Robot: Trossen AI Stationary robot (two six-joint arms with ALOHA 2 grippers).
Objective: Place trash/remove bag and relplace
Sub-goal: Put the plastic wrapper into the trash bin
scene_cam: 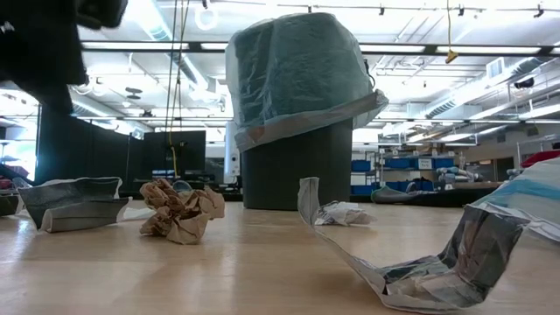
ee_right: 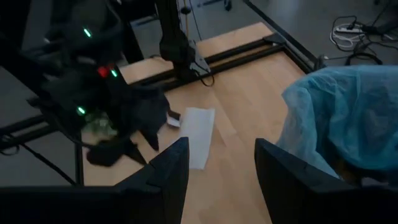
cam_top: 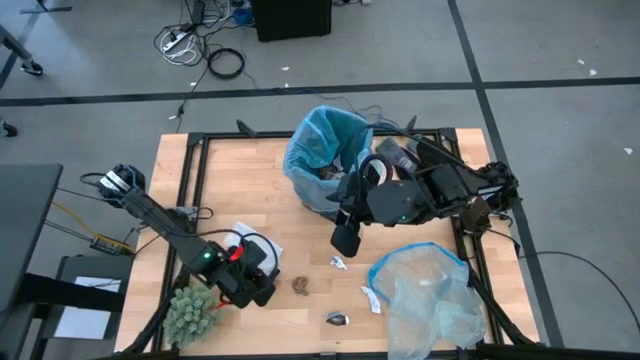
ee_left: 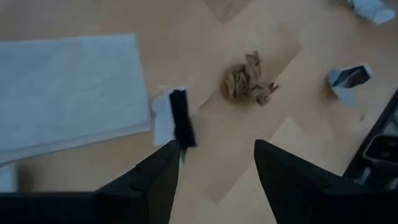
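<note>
A dark bin [scene_cam: 293, 166] stands at the table's far middle, lined with the sky-blue bag [cam_top: 325, 150], whose rim folds over the bin's top [scene_cam: 297, 79]. Trash lies on the wood near the front: a brown paper wad [cam_top: 300, 286] [ee_left: 249, 84] [scene_cam: 179, 210], white wrappers [cam_top: 339, 263] [cam_top: 372, 298] and a dark-sided wrapper [cam_top: 337, 318] [ee_left: 349, 78]. My left gripper [cam_top: 266, 290] [ee_left: 214, 168] hangs open above the table, left of the wad, with nothing between its fingers. My right gripper [cam_top: 345, 238] [ee_right: 221, 168] is open in the air on the near side of the bin.
A paler, clearer plastic bag with a blue rim [cam_top: 430, 295] lies at the near right. A green spiky plant ball [cam_top: 190, 312] sits at the near left corner. A white paper sheet [ee_left: 68, 93] [ee_right: 199, 134] and a small white-and-black piece [ee_left: 175, 118] lie beside my left gripper.
</note>
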